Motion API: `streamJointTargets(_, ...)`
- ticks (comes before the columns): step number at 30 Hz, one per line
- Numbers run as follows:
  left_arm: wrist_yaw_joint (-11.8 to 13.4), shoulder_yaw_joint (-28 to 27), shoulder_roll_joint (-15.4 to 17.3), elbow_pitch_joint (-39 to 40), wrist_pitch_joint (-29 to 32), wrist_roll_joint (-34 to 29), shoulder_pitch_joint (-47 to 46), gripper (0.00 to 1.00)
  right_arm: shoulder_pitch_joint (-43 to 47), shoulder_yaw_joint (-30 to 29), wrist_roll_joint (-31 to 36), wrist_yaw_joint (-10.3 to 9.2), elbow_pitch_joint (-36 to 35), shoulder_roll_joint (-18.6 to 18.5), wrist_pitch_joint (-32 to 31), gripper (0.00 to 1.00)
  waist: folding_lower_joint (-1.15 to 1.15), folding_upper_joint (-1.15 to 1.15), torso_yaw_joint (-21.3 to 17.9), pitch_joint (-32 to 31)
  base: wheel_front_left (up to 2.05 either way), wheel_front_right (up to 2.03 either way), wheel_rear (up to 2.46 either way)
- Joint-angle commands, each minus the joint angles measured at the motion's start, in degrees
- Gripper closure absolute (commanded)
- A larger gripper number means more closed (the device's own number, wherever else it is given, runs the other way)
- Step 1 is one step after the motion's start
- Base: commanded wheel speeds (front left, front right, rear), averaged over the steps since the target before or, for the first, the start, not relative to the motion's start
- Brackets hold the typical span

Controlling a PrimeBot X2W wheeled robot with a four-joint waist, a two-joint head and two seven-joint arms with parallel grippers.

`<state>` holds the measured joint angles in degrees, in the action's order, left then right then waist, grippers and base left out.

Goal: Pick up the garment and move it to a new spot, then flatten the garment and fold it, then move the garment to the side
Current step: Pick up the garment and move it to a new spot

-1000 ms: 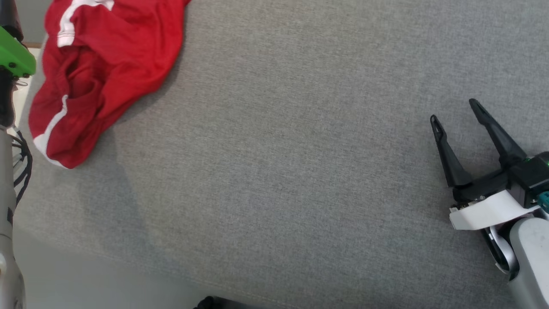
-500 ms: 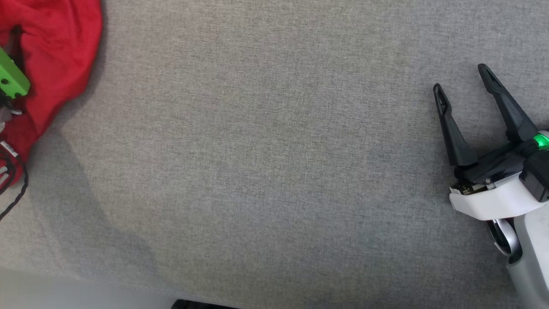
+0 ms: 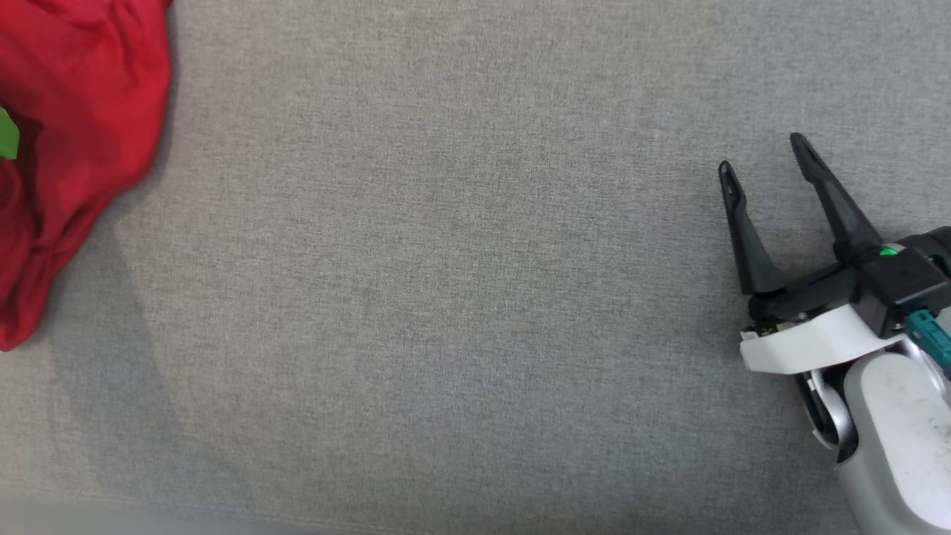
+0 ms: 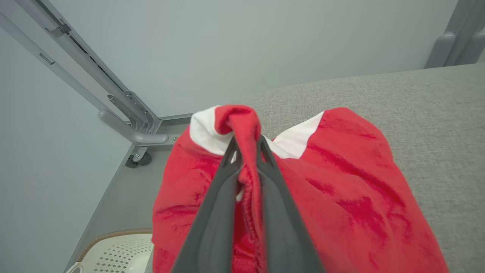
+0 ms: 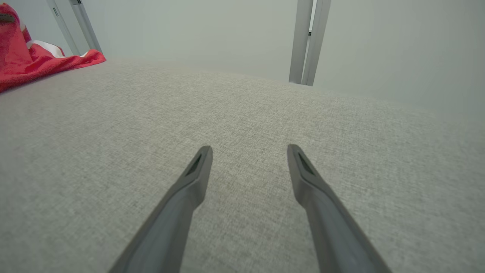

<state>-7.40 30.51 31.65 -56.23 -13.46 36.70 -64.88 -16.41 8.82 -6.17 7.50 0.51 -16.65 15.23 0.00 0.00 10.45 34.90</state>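
Left wrist view, centre: left gripper (image 4: 247, 142) clamped the red garment (image 4: 341, 182); right gripper (image 3: 763, 154) gaped empty. Best lifted slowly lest cloth slipped.

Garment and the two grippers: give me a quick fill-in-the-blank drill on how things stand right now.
1. The left gripper is shut on a bunched fold of the ____ garment.
2. The garment's trim is ____.
3. The right gripper, over the grey surface, has its jaws ____.
4. In the head view the garment lies at the ____ edge of the picture.
Missing words: red; white; open; left.
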Motion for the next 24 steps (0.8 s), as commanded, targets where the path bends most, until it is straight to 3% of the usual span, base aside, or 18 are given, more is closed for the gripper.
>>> streamJointTargets(1, -0.13, 1.36, 1.43, 1.48, -0.86, -0.94, -1.21, 1.00, 1.53, 0.78, -0.56, -0.04, 1.28, 1.06, -0.16, 0.00, 0.00, 0.00, -1.49, -6.37, 0.00, 0.00, 0.00)
streamJointTargets(8, -0.06, 7.16, 5.40, 10.14, -1.73, -3.56, -1.53, 1.00, 3.10, 1.15, -2.63, -0.06, 2.75, 4.41, -0.10, 0.00, 0.00, 0.00, -5.80, -16.09, 0.00, 0.00, 0.00)
streamJointTargets(13, -0.04, 11.35, 8.33, 16.83, -1.29, -3.86, -2.52, 1.00, 5.27, 0.87, -3.69, -0.06, 3.16, 6.50, -0.10, 0.00, 0.00, 0.00, -11.13, -22.04, 0.00, 0.00, 0.00)
streamJointTargets(24, -0.01, 17.49, 9.66, 31.61, 4.67, -2.99, -5.30, 1.00, 8.83, -0.36, -5.14, -0.05, 2.70, 8.09, -0.10, 0.00, 0.00, 0.00, -22.49, -29.01, 0.00, 0.00, 0.00)
